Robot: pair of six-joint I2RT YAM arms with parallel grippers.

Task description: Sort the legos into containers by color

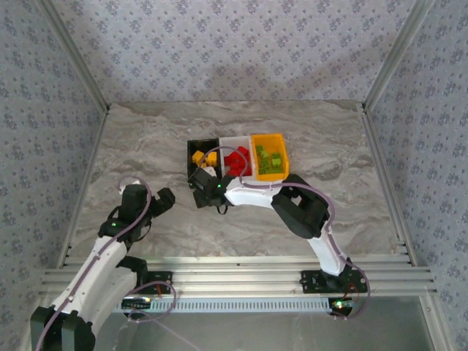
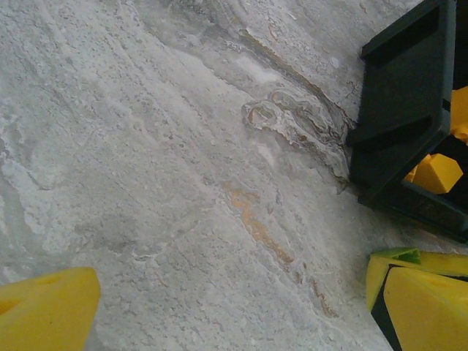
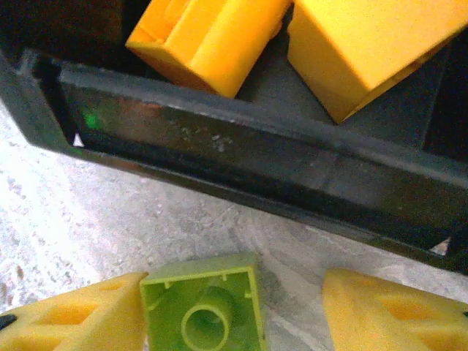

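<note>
Right gripper low astride green lego, beside black bin

Glossy plastic lime brick, scuffed black plastic bin, smooth marble-patterned tabletop.

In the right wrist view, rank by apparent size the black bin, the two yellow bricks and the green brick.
1. Black bin.
2. Right yellow brick and left yellow brick: alike, both cropped.
3. Green brick, despite being nearest.
</note>
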